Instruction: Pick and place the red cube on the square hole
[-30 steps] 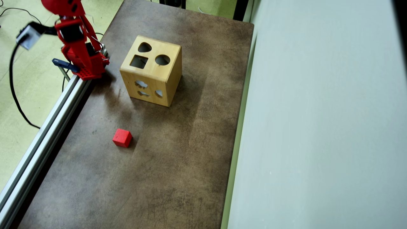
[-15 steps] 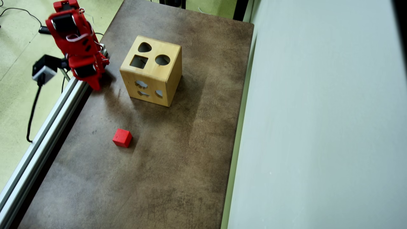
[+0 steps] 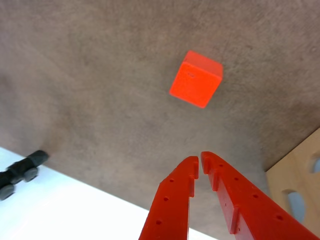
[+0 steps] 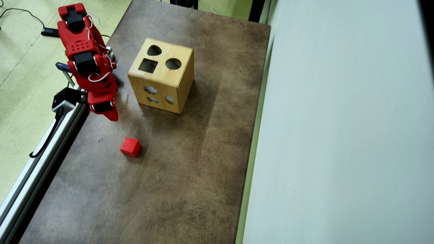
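The red arm [image 4: 86,64] reaches along the table's left edge in the overhead view, its links folded and the wrist tipped downward. In the wrist view the gripper [image 3: 200,165] enters from the bottom edge, its two red fingers [image 3: 172,205] nearly meeting at the tips (only a thin slit between them), holding nothing

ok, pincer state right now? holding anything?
Pincer: closed or nearly so, holding nothing; red cube sits apart on the table.

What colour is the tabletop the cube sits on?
Mottled dark brown tabletop, seen best in the overhead view; the red cube rests on it.
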{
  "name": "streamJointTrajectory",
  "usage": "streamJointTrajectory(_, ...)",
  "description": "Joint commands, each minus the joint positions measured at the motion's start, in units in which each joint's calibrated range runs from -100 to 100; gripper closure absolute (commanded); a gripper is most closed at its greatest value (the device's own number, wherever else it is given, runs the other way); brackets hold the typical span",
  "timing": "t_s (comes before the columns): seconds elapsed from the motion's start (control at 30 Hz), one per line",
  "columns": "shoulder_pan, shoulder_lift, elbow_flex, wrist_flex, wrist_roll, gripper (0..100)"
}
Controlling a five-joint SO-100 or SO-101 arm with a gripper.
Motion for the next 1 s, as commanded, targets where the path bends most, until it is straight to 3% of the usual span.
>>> streamJointTrajectory(0.0,-0.5,-0.2,2.1,-1.4,-2.6,98)
streamJointTrajectory(0.97,-0.4,1.8,7.4,-0.6,-6.2,97)
